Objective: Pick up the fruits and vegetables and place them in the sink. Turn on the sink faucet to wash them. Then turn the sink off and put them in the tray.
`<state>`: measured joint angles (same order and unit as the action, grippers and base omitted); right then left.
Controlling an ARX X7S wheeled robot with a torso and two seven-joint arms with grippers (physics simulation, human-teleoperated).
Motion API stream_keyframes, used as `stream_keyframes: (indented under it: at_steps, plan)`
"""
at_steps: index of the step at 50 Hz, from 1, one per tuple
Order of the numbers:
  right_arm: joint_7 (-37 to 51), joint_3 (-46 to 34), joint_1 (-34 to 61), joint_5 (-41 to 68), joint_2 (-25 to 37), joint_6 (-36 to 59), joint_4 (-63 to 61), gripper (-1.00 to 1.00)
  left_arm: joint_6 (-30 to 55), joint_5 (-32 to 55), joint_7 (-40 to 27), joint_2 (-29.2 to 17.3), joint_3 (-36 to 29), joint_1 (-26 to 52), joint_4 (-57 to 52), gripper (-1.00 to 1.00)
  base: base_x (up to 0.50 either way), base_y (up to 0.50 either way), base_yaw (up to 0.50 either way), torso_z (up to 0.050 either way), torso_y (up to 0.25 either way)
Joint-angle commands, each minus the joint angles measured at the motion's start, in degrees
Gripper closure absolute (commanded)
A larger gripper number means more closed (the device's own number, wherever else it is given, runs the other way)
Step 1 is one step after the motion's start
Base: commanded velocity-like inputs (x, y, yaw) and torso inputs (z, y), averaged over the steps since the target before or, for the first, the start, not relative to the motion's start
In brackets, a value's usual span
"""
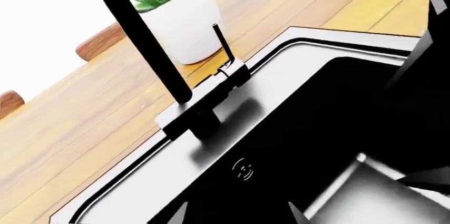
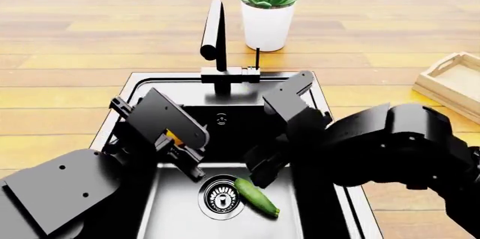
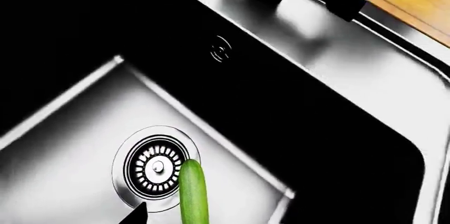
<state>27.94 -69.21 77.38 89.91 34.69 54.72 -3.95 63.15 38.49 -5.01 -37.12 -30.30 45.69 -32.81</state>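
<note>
The cucumber [image 2: 257, 197] lay on the floor of the sink [image 2: 120, 112], one end resting at the edge of the round drain [image 2: 220, 197]; the right wrist view showed the same contact [image 3: 193, 192]. The faucet [image 2: 215, 36] stood upright on its base at the rear rim, spout reaching over the basin, its thin lever [image 2: 257, 58] vertical beside the base.

The left gripper [image 2: 180, 154] hung inside the basin at its left side. A small yellow-orange patch, possibly the lemon [image 2: 172, 136], showed between its fingers; whether the fingers were clenched on it could not be told. The right gripper [image 2: 262, 174] hung low in the basin just above the cucumber's far end, not gripping it; its fingers were largely hidden, so their spread could not be told.

The tray [image 2: 450, 84] sat on the wooden counter [image 2: 90, 48], well apart to the right of the sink. A white plant pot [image 2: 266, 25] stood just behind the faucet.
</note>
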Motion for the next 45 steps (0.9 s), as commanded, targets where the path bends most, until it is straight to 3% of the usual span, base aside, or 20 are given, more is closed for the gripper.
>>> stream_keyframes:
  at_steps: [1, 25, 45]
  plan:
    - [9.9, 6.5, 4.9, 11.7, 10.5, 1.5, -14.7, -1.0, -2.6, -4.2, 1.6, 2.7, -8.0, 0.4, 3.7, 1.0, 0.0, 0.0, 0.0, 0.0, 0.0]
    - [15.2, 10.6, 9.6, 18.2, 16.8, 0.8, -19.5, -1.0, -10.9, -16.0, 7.3, 10.6, -26.0, 1.0, 26.9, 1.0, 0.0, 0.0, 0.0, 0.0, 0.0]
    - [14.3, 11.4, 8.6, 17.0, 17.2, -0.9, -19.9, -1.0, -17.8, -20.0, 9.8, 16.1, -31.6, -0.5, 43.3, 1.0, 0.0, 0.0, 0.0, 0.0, 0.0]
